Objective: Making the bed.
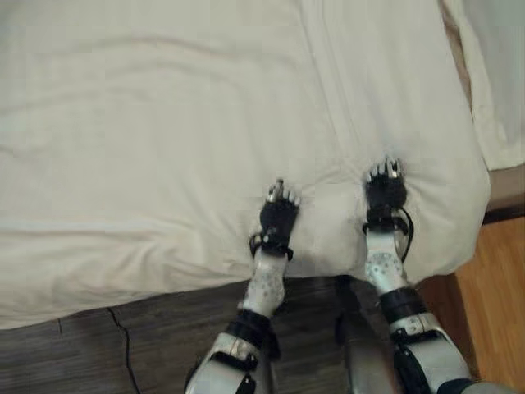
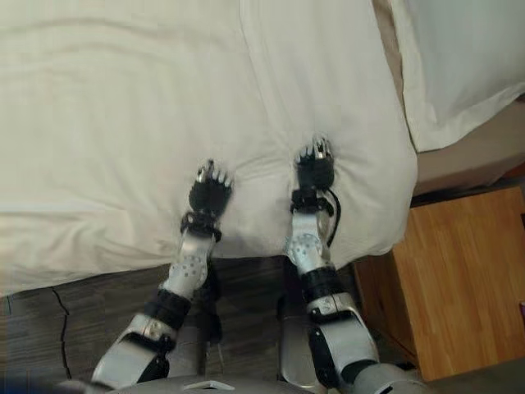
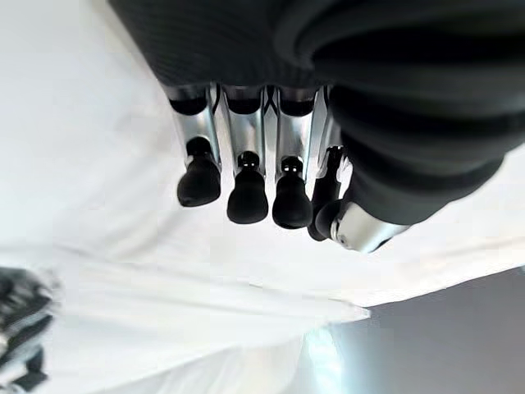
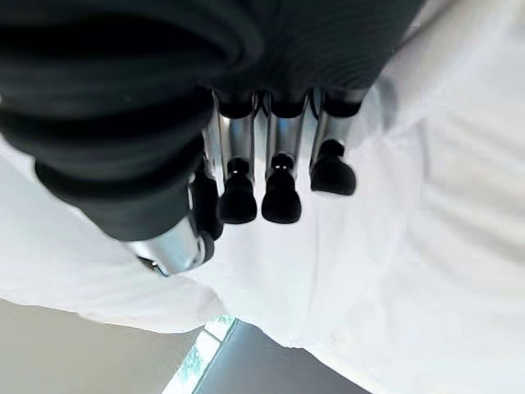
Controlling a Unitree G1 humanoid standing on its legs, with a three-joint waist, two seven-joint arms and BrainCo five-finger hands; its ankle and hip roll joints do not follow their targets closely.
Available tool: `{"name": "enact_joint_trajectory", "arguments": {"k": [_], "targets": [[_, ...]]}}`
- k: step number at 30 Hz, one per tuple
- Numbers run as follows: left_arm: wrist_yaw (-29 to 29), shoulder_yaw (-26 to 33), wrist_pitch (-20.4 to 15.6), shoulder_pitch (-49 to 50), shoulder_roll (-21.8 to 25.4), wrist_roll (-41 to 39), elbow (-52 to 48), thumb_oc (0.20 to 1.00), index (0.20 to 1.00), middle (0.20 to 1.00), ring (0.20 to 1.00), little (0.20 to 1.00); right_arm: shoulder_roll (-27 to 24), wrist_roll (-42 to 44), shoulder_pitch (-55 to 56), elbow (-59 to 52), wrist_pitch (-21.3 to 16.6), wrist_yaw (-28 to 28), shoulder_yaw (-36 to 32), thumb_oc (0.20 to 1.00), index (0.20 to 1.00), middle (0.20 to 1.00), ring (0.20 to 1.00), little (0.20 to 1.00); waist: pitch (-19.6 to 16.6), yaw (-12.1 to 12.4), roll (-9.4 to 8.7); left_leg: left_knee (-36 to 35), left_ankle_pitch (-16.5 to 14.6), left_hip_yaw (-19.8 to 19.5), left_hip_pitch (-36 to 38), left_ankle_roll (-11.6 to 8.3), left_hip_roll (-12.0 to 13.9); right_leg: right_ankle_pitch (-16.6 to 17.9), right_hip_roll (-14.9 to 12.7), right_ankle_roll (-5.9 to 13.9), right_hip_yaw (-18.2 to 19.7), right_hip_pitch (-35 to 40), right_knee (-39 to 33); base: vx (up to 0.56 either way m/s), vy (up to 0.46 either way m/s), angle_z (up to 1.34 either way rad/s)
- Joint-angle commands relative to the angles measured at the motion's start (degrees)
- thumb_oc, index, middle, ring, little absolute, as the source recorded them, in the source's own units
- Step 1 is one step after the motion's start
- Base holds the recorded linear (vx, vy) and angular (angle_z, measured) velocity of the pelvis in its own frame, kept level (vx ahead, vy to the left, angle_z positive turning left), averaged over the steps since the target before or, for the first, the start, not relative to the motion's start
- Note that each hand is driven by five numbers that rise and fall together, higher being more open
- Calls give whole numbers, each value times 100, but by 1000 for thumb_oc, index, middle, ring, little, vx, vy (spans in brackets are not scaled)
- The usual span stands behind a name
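Bedding fills most of the head views: a white duvet (image 1: 164,139) spreads from the upper left across to the right, where its corner drapes over the bed's edge above the dark floor (image 1: 98,345). A lengthwise fold runs down the cover from the top centre toward the hands. At the upper right lies a second white piece, probably a pillow (image 2: 459,66), with a wooden bedside unit (image 2: 451,287) below it at the lower right.

Both hands rest on the duvet near its lower edge, just right of centre. The left hand (image 1: 279,215) sits a little lower and further left than the right hand (image 1: 385,190); they are near each other but apart. In each wrist view the fingers (image 3: 246,197) hang fairly straight with dark tips against the white cloth; both hands are closed, gripping the fabric.

The palms-down grip beside the fold suggests pulling the cover near the corner rather than smoothing or pressing it flat. The duvet already lies fairly even, with soft creases left along the near edge.
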Motion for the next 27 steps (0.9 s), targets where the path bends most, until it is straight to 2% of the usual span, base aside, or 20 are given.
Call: {"name": "enact_joint_trajectory", "arguments": {"k": [1,4,5,6,7,15,16,17,19,20,21,22,23,24,25,27], "targets": [[342,941,374,1209,754,203,2004,200,200,200,200,200,-747,665,861,1231,45,-527,-1418,200,200,200,200,200,217,-241,-11,65,-463,37,-58,206,-95,-903,-51,197,-222,321,67,100,15,10],[137,1611,539,1810,1098,635,3004,200,200,200,200,200,-1125,601,1251,1550,223,-512,-1967,200,200,200,200,200,-2,-210,-6,65,-527,-23,135,209,-87,-983,-54,177,-293,566,67,88,22,11],[106,1859,511,1967,1200,748,3260,200,200,200,200,200,-1202,560,1412,1583,269,-508,-2117,200,200,200,200,200,-78,-203,-26,65,-502,-49,184,204,-82,-979,-53,168,-316,635,67,68,18,23],[102,1857,511,1971,1202,749,3264,200,200,200,200,200,-1201,560,1419,1583,269,-507,-2117,200,200,200,200,200,-79,-205,-21,65,-542,-54,208,203,-80,-1014,-53,177,-323,662,67,104,19,15],[108,2223,446,2070,1392,931,3569,200,200,200,200,200,-1292,396,1605,1748,363,-524,-2265,200,200,200,200,200,-211,-178,-54,65,-582,-89,357,208,-77,-1066,-34,166,-357,849,67,123,32,-1],[309,3056,70,2041,1916,937,3631,200,200,200,200,200,-1559,-237,1884,2327,709,-647,-2323,200,200,200,200,200,-647,-155,-220,65,-641,-197,909,157,-34,-1212,-45,184,-468,1491,67,57,31,11],[347,3125,15,2016,1976,893,3569,200,200,200,200,200,-1605,-333,1886,2422,765,-701,-2296,244,244,244,244,244,-704,-138,-237,65,-653,-212,956,155,-26,-1226,-47,182,-468,1546,67,31,25,9],[386,3131,-51,2019,2022,890,3374,200,200,200,200,200,-1629,-524,1925,2357,803,-752,-2272,1000,1000,1000,1000,1000,-742,-136,-255,65,-671,-217,1031,148,-22,-1243,-50,189,-474,1625,67,26,25,4],[471,3190,-250,1979,2170,852,2672,200,200,200,200,200,-1746,-845,1948,2154,865,-729,-2070,1000,1000,1000,1000,1000,-806,-113,-280,65,-697,-244,1180,143,-20,-1268,-56,197,-475,1793,67,18,15,0],[526,3194,-522,1863,2369,788,1711,200,200,200,200,200,-1884,-1292,1948,1771,897,-720,-1814,1000,1000,1000,1000,1000,-882,-89,-288,65,-737,-266,1281,141,-15,-1304,-58,203,-469,1906,67,14,18,3],[582,3204,-515,1901,2344,816,1634,200,200,200,200,200,-1864,-1320,1961,1729,911,-754,-1810,1000,1000,1000,1000,1000,-874,-96,-295,65,-706,-263,1278,142,-17,-1278,-60,197,-465,1903,67,7,7,5],[618,3228,-673,1793,2493,820,1007,200,200,200,200,200,-1932,-1619,1969,1454,935,-743,-1656,1000,1000,1000,1000,1000,-896,-84,-297,65,-711,-276,1326,138,-13,-1295,-67,198,-472,1969,67,-30,0,6],[661,3280,-826,1684,2655,851,415,580,580,580,580,580,-1992,-1768,1960,1219,928,-736,-1560,1000,1000,1000,1000,1000,-913,-80,-295,65,-714,-295,1369,137,-16,-1304,-72,197,-475,2019,67,-3,3,4],[662,3336,-952,1551,2810,852,-69,865,865,865,865,865,-2033,-1943,1972,1018,897,-724,-1497,1000,1000,1000,1000,1000,-933,-67,-288,65,-726,-326,1404,142,-27,-1330,-70,191,-473,2072,67,6,-1,8],[556,3359,-1072,1212,3154,927,-785,1000,1000,1000,1000,1000,-2137,-2376,1963,473,820,-733,-1408,1000,1000,1000,1000,1000,-984,-68,-266,65,-723,-386,1443,153,-46,-1363,-87,181,-477,2151,67,54,2,11],[249,3377,-1096,974,3506,1082,-1487,1000,1000,1000,1000,1000,-2206,-2694,1961,-50,700,-698,-1446,1000,1000,1000,1000,1000,-1066,-78,-214,65,-780,-415,1511,167,-61,-1431,-95,191,-484,2230,67,58,14,13]]}}
